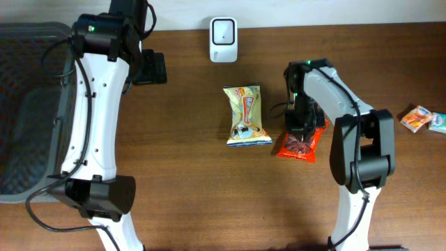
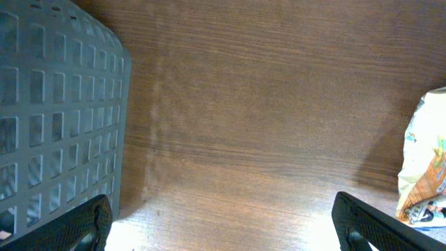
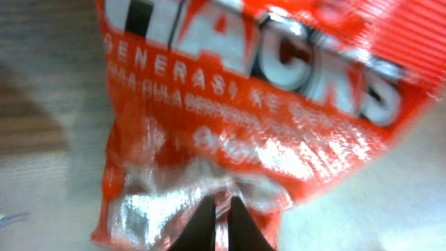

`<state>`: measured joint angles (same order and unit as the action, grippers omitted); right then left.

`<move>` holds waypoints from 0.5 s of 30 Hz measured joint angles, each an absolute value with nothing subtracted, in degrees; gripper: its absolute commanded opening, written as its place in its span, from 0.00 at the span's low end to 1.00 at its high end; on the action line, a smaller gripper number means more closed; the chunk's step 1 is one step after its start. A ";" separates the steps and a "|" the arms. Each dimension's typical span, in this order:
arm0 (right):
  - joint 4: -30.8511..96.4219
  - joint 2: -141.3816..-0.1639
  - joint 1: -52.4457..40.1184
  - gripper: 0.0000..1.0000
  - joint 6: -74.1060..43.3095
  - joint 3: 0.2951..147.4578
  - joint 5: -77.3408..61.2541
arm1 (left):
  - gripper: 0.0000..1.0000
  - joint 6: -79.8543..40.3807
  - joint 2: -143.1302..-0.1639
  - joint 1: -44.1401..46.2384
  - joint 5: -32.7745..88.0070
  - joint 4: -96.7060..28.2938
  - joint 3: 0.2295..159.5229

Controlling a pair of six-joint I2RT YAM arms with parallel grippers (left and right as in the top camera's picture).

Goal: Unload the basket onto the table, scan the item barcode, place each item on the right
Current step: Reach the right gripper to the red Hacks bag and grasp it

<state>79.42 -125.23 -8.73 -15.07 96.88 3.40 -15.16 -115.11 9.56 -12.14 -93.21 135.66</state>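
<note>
**Wooden desk, barcode run: red bag pinched in right jaws**

Brown wood-grain desk carried all items. A grey mesh basket sat at the left edge. A white scanner stood at the rear edge, near its middle. A yellow snack bag lay flat near the desk centre, in front of the scanner.

The red snack bag lay just right of the yellow bag, apart from it and partly under the right arm. In the wrist view the right jaws were pressed together, pinching the clear crimped edge of the red bag; its white lettering was blurred.

The left jaws were spread wide and held nothing, over bare desk between the basket and the yellow bag.

Small packets lay at the right edge.
</note>
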 measured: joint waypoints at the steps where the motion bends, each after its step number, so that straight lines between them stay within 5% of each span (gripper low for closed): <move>1: 81.56 -125.23 -8.43 0.38 -14.85 99.46 3.38 | 0.99 -15.16 -115.11 9.56 -12.16 -93.17 135.66; 6: 85.03 -125.21 -7.68 0.37 -13.30 100.68 3.40 | 0.99 -15.16 -115.11 9.56 -12.16 -93.19 135.66; 11: 73.14 -124.07 -7.68 0.31 -12.99 91.61 1.65 | 0.99 -15.16 -115.11 9.56 -12.16 -93.25 135.66; 15: 56.14 -122.45 -7.68 0.38 -11.35 90.96 0.56 | 0.99 -15.16 -115.11 9.56 -12.16 -93.19 135.66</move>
<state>56.14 -122.45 -7.68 -11.35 90.96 0.56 -15.16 -115.11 9.56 -12.16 -93.19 135.66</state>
